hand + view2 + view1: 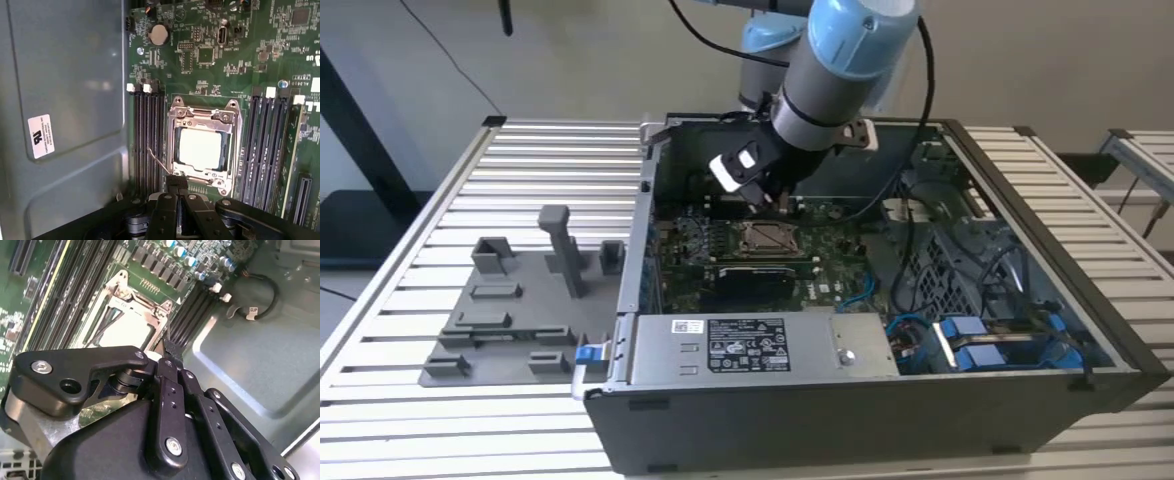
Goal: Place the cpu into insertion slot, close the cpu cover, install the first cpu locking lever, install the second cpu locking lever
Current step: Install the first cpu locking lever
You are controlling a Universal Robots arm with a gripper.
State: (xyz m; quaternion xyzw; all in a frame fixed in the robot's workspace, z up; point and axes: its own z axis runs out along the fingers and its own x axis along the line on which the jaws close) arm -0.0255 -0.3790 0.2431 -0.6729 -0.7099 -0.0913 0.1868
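Lying socketed, cpu (200, 148) near fingers (173, 184).

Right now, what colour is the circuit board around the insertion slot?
Green circuit board, clearest in the first wrist view.

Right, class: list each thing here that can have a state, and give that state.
cpu: seated flat.
cpu cover: closed down over it.
locking lever: raised, not latched.
gripper: shut, tip at the lever's end.
computer case: side open.

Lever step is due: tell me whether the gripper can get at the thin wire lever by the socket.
Likely yes: the gripper sits beside the socket, the lever reaches its tip, nothing between.
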